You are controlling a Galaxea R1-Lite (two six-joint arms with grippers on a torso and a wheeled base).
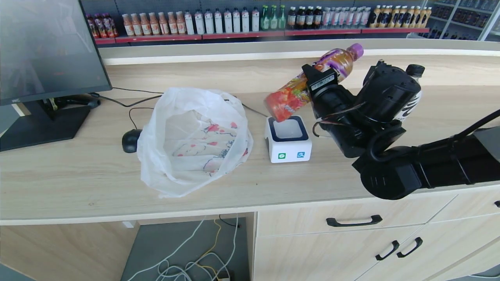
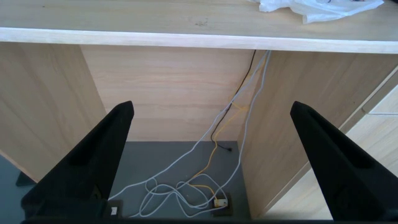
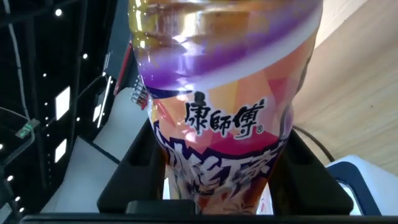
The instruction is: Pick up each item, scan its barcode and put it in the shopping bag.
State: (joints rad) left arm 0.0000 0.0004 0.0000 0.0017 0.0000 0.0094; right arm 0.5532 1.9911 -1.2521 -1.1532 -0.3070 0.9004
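Upon the worktop, the scanner right of centre is overhung by the drink bottle, clamped in the right end effector. Scanning is judged underway; carriage left to the shopping bag is called for next.

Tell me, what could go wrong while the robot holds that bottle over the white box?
1. The juice bottle hangs tilted in the right pincer above the scanner; it might slip and hit it.
2. The shopping bag is floppy, so the bottle could catch its rim or tip it.
3. A black-capped bottle stands close behind the right arm and might get knocked over.
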